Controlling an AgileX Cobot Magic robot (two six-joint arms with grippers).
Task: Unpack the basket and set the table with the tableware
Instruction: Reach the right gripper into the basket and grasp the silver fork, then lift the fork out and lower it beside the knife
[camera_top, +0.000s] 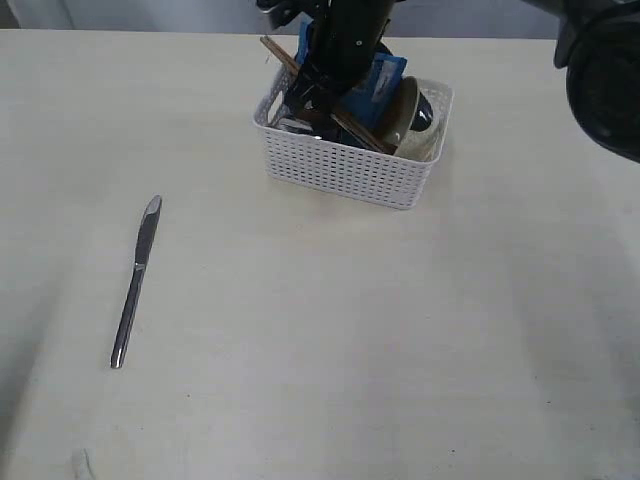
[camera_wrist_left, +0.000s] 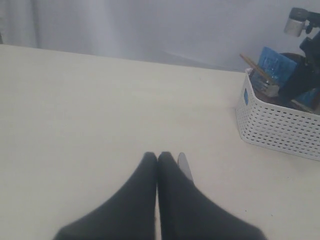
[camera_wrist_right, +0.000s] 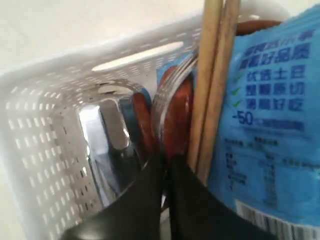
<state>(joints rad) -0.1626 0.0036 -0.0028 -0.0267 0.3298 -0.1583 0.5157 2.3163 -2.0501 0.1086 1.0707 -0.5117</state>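
Gripper (camera_wrist_right: 162, 161) inside basket (camera_top: 345, 172) (right, jaws together)

Your desk (camera_top: 400, 350) is a broad, pale cream top with faint wood grain. Two things rest directly on it. In the exterior view the white perforated basket (camera_top: 345, 165) stands toward 12 o'clock, a little right of centre, with its base flat on the surface. The steel knife (camera_top: 136, 280) lies flat at about 8 o'clock, well apart from the basket. Its broader end points to roughly 1 o'clock and its narrow end to 7.
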